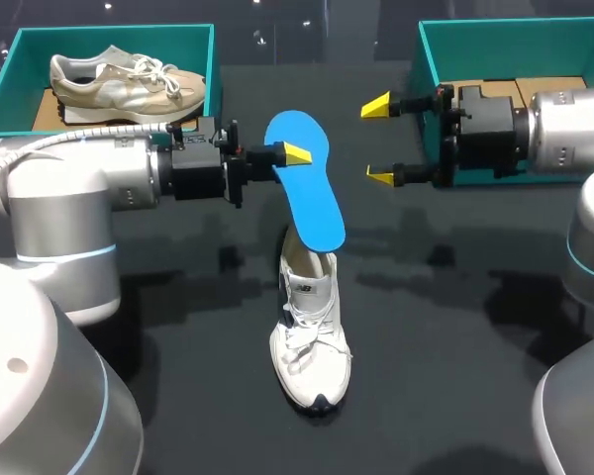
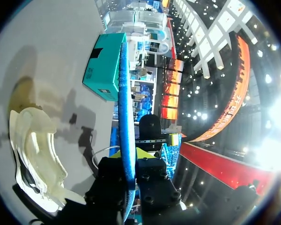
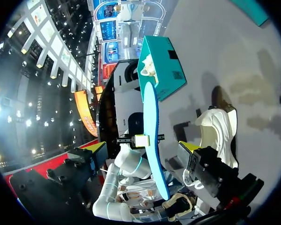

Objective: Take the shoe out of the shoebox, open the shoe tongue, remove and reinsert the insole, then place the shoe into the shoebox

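Head view showed my left gripper (image 1: 289,153) closed on the blue insole (image 1: 312,203), pinching it across its thickness near the far end. The sheet was held nearly level, its near end well above the white shoe (image 1: 312,341). In the left wrist view the insole ran edge-on between the fingers as a thin blue line. I judged it light, soft foam that would bend and swing if I moved fast, and would buckle rather than slide if pushed from the far end. A hold closer to the shoe, or a second hold toward the near end, looked the safer way to feed it in. The shoe stood on the dark table (image 1: 455,327), toe toward me, laces loose. I took it for a light shoe that would tip or skate under a push, so it wanted steadying at the heel or collar. My right gripper (image 1: 378,141) hung spread wide and empty, apart from the insole on its left side, in front of the right shoebox (image 1: 495,45). The left shoebox (image 1: 99,40), well off behind my left arm, held a beige shoe (image 1: 129,84). Nothing lay between the insole and the shoe; only the soft collar and laces seemed likely to snag it.
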{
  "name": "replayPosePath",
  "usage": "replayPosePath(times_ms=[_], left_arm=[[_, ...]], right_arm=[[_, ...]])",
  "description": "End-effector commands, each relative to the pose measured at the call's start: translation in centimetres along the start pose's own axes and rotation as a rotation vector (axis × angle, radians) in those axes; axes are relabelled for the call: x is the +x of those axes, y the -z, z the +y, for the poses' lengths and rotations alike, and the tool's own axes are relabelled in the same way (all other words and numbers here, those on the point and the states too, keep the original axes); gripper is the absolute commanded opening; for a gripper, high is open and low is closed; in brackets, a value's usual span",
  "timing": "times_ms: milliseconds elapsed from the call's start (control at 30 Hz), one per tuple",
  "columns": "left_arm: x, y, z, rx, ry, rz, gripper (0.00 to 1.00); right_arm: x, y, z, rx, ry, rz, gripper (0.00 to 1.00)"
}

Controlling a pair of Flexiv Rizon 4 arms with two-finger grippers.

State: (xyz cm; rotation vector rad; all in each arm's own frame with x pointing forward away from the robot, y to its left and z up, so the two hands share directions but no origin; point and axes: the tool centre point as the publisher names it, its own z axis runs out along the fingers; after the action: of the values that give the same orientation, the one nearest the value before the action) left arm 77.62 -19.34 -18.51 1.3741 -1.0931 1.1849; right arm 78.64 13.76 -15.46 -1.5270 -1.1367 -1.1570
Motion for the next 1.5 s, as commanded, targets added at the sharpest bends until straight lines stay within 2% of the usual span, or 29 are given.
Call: replayPosePath(times_ms=[33,233,500,767,1133,1500], left_arm=[[-0.2,0.4,-0.3,-0.006,-0.017,0.007,0.00],[-0.1,0.6,-0.9,-0.014,-0.136,0.030,0.00],[0.3,0.9,-1.3,0.015,-0.529,0.074,0.00],[1.6,1.2,-2.0,0.025,-0.762,0.081,0.00],[3.3,1.2,-2.7,0.037,-0.978,0.073,0.00],[4.8,1.3,-3.6,0.042,-1.107,0.076,0.00]], right_arm=[[0.3,-0.2,0.1,0.008,0.029,0.004,1.00],[0.3,-0.2,0.1,0.011,0.032,0.006,1.00],[0.3,-0.2,0.1,0.011,0.032,0.006,1.00],[0.3,-0.2,0.1,0.011,0.032,0.006,1.00],[0.3,-0.2,0.1,0.011,0.032,0.006,1.00],[0.3,-0.2,0.1,0.011,0.032,0.006,1.00]])
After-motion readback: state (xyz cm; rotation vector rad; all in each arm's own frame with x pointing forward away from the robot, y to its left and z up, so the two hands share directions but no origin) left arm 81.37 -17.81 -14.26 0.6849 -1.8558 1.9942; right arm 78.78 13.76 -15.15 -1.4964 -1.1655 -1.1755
